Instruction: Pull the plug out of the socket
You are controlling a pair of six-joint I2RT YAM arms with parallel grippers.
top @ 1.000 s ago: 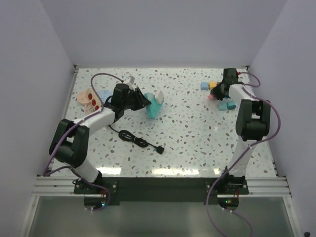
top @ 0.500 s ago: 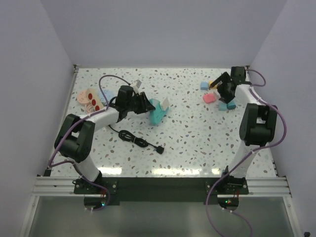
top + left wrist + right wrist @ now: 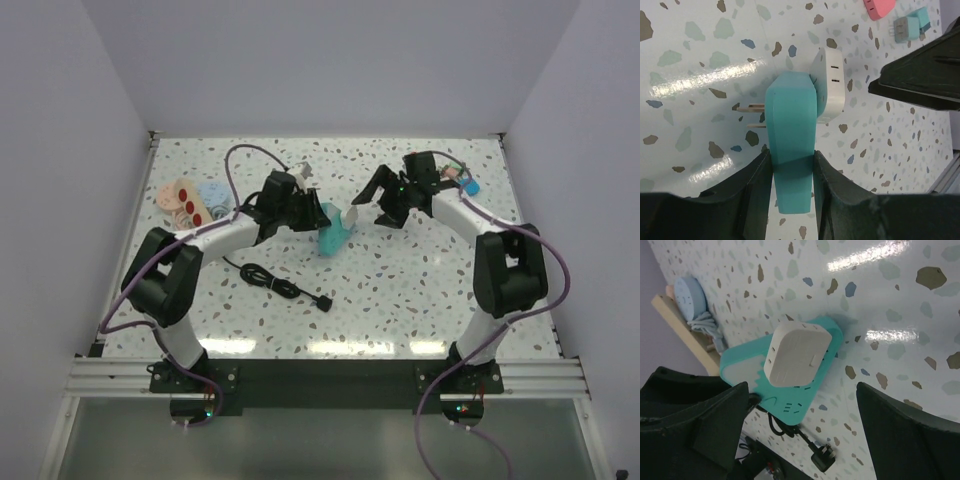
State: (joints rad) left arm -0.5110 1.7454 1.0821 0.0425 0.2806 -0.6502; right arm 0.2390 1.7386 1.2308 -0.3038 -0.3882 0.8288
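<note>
So my left jaws are clamping on the 2 long sides of the teal socket block (image 3: 790,125), gripping it near 1 end. The white plug (image 3: 796,352) is sitting on its face at the other end, fully seated as far as I can tell. My right jaws are standing wide apart, with nothing in them, lined up on the plug but not touching it. All this is happening mid worktop (image 3: 400,290). I can't tell whether the block's low end is touching the surface.

What I'm worrying about:
- the right jaws closing too deep and pinching the teal body along with the plug, so nothing separates
- pulling at an angle rather than straight off the face, which could jam the pins or twist the block out of my left grip, since I'm only holding 1 end
- my 2 sets of jaws bumping, because they're working very close together

Room-wise I'm looking good. There's open worktop to the right and toward the near edge for pulling away. The black cable (image 3: 270,280) is lying near-left, the wooden strip (image 3: 183,200) is hugging the left wall, and the loose blocks (image 3: 465,182) are sitting in the far right corner, all well apart from us.
</note>
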